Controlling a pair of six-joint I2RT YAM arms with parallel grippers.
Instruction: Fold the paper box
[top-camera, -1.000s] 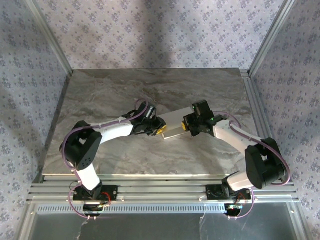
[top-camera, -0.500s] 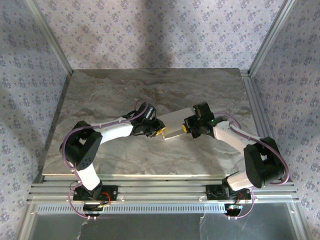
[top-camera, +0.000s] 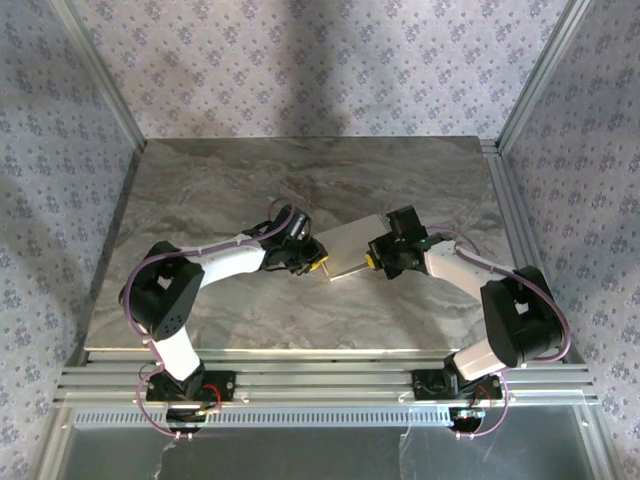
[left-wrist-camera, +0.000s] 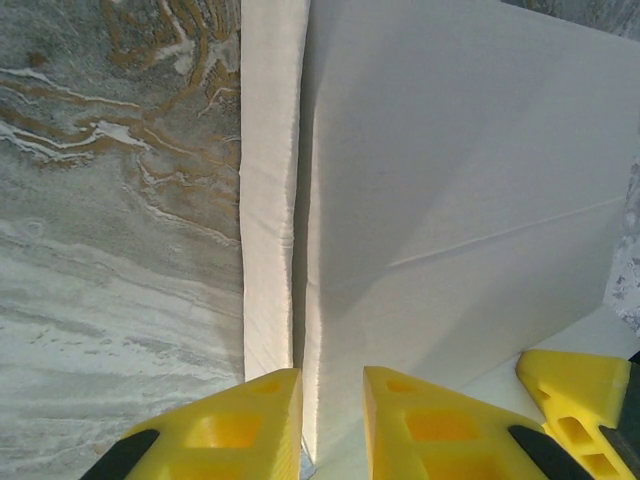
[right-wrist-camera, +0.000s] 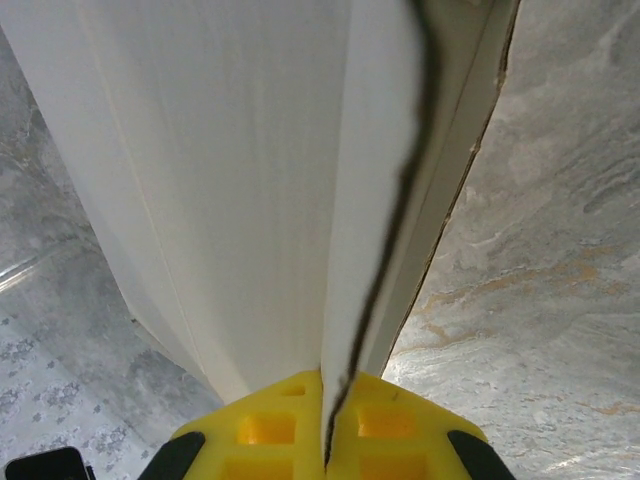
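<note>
The paper box (top-camera: 348, 246) is a pale flat cardboard piece lying between my two grippers at mid-table. My left gripper (top-camera: 318, 266) is at its left end. In the left wrist view the yellow fingers (left-wrist-camera: 262, 422) stand a little apart, and an upright edge of the paper box (left-wrist-camera: 450, 180) runs into the gap, close to the left finger and clear of the other. A narrow flap (left-wrist-camera: 268, 200) of the box runs beside it. My right gripper (top-camera: 373, 258) is shut on the box's right end, and its pads (right-wrist-camera: 270, 430) pinch a thin edge of the paper box (right-wrist-camera: 220, 180).
The marble-patterned table (top-camera: 230, 180) stretches out on all sides of the box. Patterned walls and aluminium posts (top-camera: 95, 70) enclose the table. One yellow finger of the right gripper (left-wrist-camera: 575, 400) shows at the lower right of the left wrist view.
The left jaws have narrowed around the box's edge. The right gripper has moved down slightly, and the box has stayed about where it was.
</note>
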